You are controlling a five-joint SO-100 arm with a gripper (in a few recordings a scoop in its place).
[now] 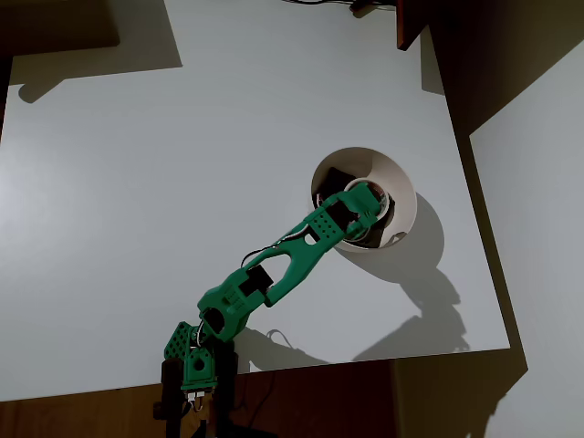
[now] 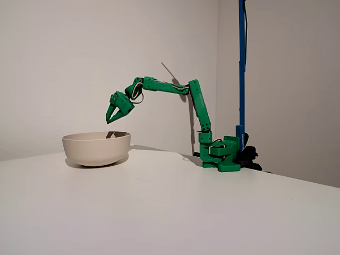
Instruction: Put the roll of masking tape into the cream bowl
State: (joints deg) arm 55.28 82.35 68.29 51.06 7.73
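Note:
The cream bowl (image 1: pixel 404 187) stands at the right of the white table in the overhead view, with a dark square (image 1: pixel 338 177) inside at its left and near sides. My green gripper (image 1: pixel 371 206) hangs over the bowl's middle. From the side it (image 2: pixel 111 119) points down a little above the bowl (image 2: pixel 96 149), jaws shut with nothing between them. In the overhead view a pale curved edge beside the fingertips, inside the bowl, looks like the roll of masking tape (image 1: pixel 387 208). The gripper covers most of it. In the fixed view the bowl's wall hides it.
The arm's base (image 1: pixel 196 365) sits at the table's near edge in the overhead view. The table's right edge (image 1: pixel 479 237) runs close past the bowl. A blue pole (image 2: pixel 242 64) rises behind the base (image 2: pixel 223 156) in the fixed view.

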